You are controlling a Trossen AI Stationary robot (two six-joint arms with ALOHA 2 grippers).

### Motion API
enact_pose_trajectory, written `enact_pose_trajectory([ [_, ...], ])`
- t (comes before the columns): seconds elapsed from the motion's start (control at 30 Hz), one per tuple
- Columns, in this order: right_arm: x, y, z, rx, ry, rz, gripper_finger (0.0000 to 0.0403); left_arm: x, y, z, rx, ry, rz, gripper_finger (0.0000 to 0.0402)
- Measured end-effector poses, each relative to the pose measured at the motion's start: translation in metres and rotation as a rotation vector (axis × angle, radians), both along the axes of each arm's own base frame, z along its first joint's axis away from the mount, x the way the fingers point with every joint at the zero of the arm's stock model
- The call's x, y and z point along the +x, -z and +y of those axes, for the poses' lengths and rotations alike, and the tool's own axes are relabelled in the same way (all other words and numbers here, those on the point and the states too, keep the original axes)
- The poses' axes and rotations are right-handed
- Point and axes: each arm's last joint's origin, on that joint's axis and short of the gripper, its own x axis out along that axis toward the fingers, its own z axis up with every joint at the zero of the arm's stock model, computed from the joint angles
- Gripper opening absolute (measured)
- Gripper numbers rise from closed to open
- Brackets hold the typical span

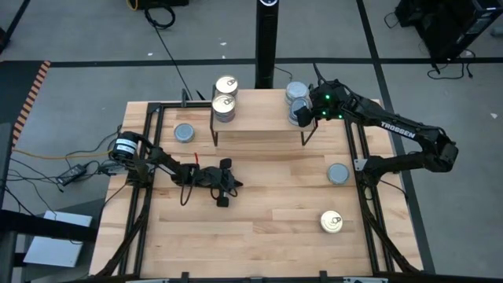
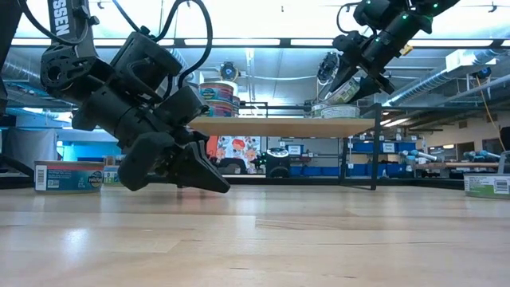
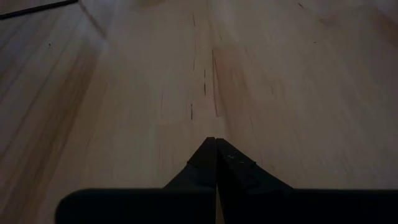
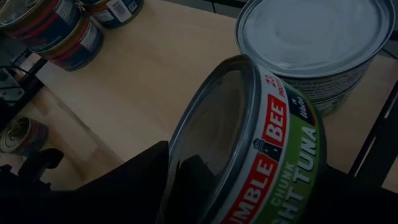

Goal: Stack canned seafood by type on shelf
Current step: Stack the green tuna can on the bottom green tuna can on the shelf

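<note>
Right gripper (image 1: 302,115) of mine hangs at the shelf's (image 1: 259,119) right end, jaws spread wide around a tilted tuna tin (image 4: 261,149), beside a blue-grey-topped tin (image 1: 297,92). Two gold-topped stacks of tins (image 1: 225,98) sit at the shelf's left end. At least four tins lie off the shelf, so I judge it half done. Left gripper (image 1: 223,185) rests closed.

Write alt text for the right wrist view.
A tilted tuna tin sits between the right hand's dark fingers over the wooden shelf, beside a grey-topped tin. Stacked tins stand further along the shelf.
</note>
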Motion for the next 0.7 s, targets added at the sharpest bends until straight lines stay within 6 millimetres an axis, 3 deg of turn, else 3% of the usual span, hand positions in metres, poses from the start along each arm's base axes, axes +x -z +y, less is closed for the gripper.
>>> enact_pose_trajectory([
  [0.53,0.0,-0.001,0.0,-0.016,-0.011,-0.001,0.0282,0.0,0.0,0.0,-0.005,-0.003,0.0,0.0004],
  [0.7,-0.002,-0.011,0.002,-0.041,-0.017,-0.021,0.0282,0.0,0.0,0.0,-0.006,-0.004,0.0,0.0004],
])
